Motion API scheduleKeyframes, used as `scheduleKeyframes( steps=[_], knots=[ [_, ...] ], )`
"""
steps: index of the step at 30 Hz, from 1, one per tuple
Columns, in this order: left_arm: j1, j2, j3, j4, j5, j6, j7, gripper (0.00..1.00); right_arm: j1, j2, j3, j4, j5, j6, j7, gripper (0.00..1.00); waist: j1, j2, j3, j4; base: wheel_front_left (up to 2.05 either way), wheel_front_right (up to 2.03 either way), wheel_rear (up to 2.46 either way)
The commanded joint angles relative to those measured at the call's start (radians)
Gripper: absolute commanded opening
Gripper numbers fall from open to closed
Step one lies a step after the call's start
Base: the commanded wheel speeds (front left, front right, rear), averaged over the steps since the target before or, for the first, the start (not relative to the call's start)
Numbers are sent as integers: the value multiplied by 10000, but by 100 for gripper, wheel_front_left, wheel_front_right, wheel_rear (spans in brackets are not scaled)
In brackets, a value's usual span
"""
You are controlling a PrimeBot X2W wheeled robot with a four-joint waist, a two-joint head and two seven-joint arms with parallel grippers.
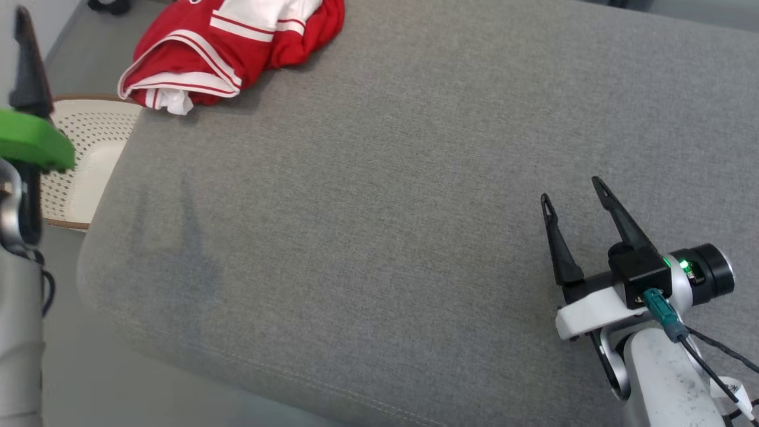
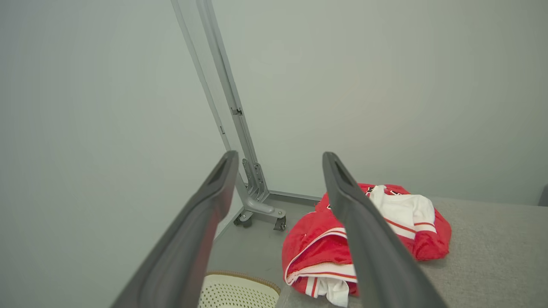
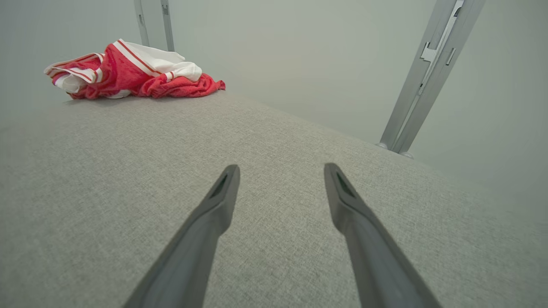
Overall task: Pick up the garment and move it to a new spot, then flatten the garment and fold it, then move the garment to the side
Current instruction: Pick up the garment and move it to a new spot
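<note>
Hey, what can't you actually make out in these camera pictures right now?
Red and white garment: crumpled, so its type is unclear; head view's top edge cuts it off.
Left gripper: head view's left edge crops it; one dark finger shows.
White perforated basket: partly behind grey fabric surface in head view; bottom edge crops it in left wrist view.

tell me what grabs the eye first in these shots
A crumpled red and white garment lies bunched at the far left corner of the grey padded surface. The right pincer hovers open over the near right part of it, and a white perforated basket sits off its left edge.
</note>
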Motion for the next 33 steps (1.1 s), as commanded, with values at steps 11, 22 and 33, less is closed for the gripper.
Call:
scheduleKeyframes(
  steps=[11,22,33],
  knots=[
    [-2474,450,-439,2660,-88,-384,1137,100,-520,-40,-338,-949,-657,-3,-32,100,0,0,2441,-1878,0,0,0],
    [-2959,181,-876,4732,-669,-670,1678,100,-466,-54,-380,-1466,-749,-3,-9,100,0,0,2985,-2199,0,0,0],
    [-3315,627,-1300,5296,-775,-757,1289,0,-541,-49,-370,-1353,-390,-5,-9,100,0,0,2547,-2371,0,0,0]
  ],
)
